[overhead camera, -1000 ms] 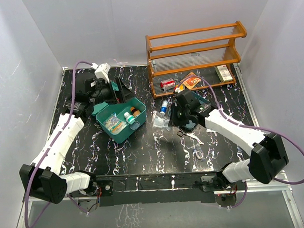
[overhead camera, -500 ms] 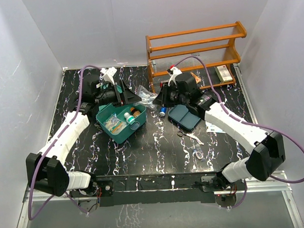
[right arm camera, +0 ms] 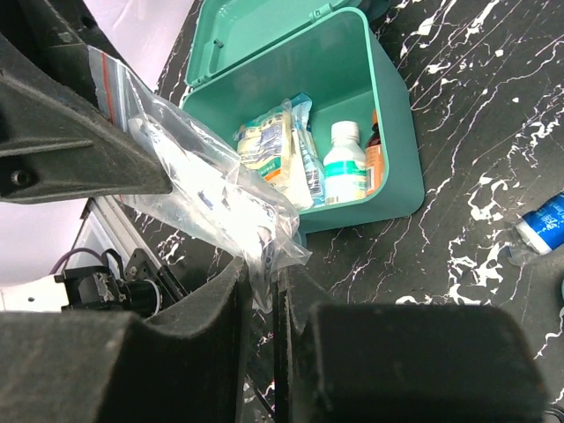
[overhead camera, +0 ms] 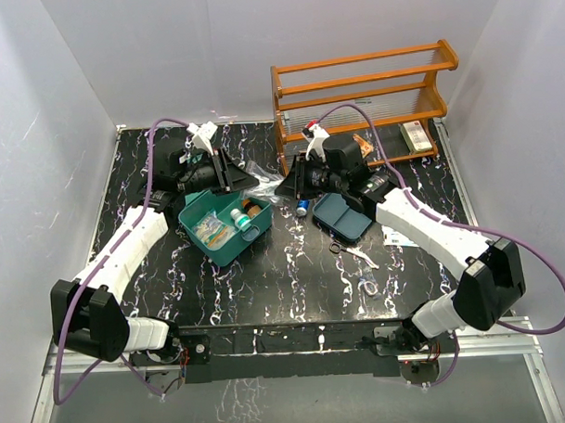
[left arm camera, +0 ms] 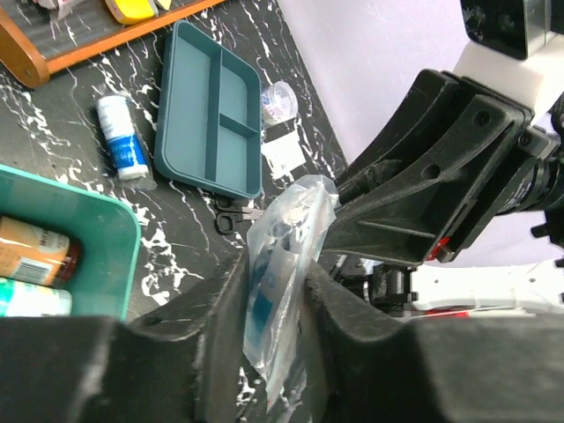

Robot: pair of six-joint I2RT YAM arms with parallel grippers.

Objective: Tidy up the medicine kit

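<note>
The medicine kit (overhead camera: 225, 234) stands open at centre-left, a teal box holding bottles (right arm camera: 345, 172) and packets (right arm camera: 269, 145); its corner also shows in the left wrist view (left arm camera: 79, 220). A clear plastic bag (overhead camera: 263, 172) with small items inside hangs in the air just behind the kit's right side. My left gripper (overhead camera: 249, 180) is shut on one end of the bag (left arm camera: 282, 256), which sits pressed between its fingers (left arm camera: 275, 269). My right gripper (overhead camera: 283, 185) is shut on the other end (right arm camera: 203, 185), with a corner of the bag pinched between its fingers (right arm camera: 262, 264).
A dark blue-teal divided tray (overhead camera: 343, 216) lies right of centre. A small blue-and-white bottle (overhead camera: 303, 207) lies beside it, and scissors (overhead camera: 349, 254) lie nearer the front. The orange wooden rack (overhead camera: 362, 88) stands at the back right with small boxes on its lowest shelf.
My right gripper lifted the bag from the table near the tray and carried it left. My left gripper, open a second ago, has closed on the bag's other end.
</note>
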